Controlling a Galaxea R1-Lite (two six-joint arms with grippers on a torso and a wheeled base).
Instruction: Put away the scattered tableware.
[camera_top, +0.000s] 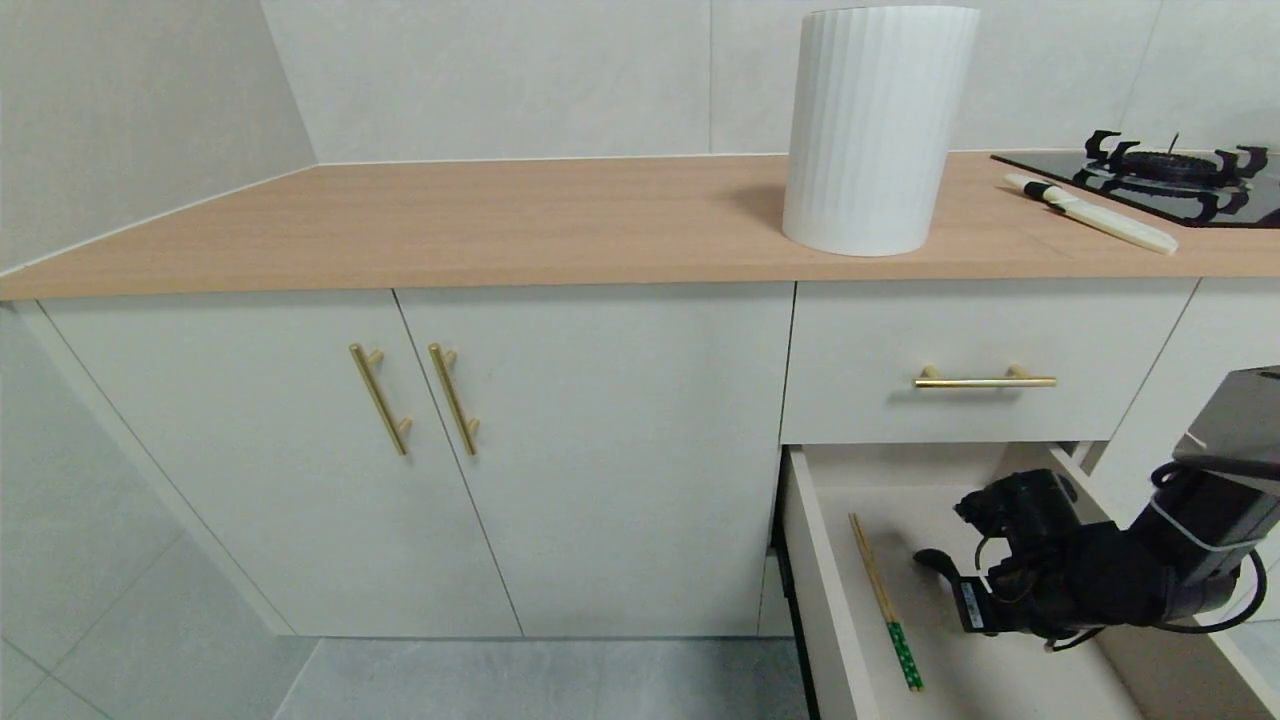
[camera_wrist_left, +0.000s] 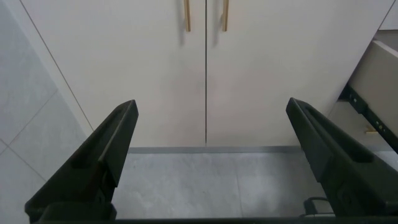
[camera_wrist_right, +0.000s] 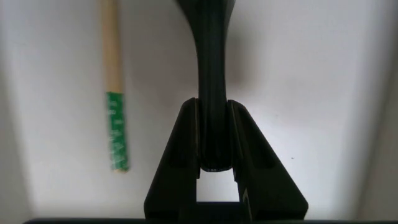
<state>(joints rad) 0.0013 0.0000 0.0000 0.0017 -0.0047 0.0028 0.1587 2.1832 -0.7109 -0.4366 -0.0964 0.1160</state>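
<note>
My right gripper (camera_top: 965, 590) hangs over the open lower drawer (camera_top: 815, 570), shut on the handle of a black spoon (camera_top: 932, 560). In the right wrist view the spoon's handle (camera_wrist_right: 211, 56) runs straight out from between the closed fingers of that gripper (camera_wrist_right: 213, 109), above the drawer's pale floor (camera_wrist_right: 311, 74). A pair of wooden chopsticks with green ends (camera_top: 885, 605) lies in the drawer beside the spoon, and the chopsticks (camera_wrist_right: 115, 93) lie parallel to the handle. My left gripper (camera_wrist_left: 211, 109) is open and holds nothing, low in front of the cabinet doors (camera_wrist_left: 205, 68).
On the counter stand a tall white ribbed container (camera_top: 875, 130), a white knife with a black band (camera_top: 1090, 212) and a black gas hob (camera_top: 1170, 175). The upper drawer with a gold handle (camera_top: 985, 380) is closed. Two closed cabinet doors (camera_top: 420, 450) are at the left, above grey floor tiles.
</note>
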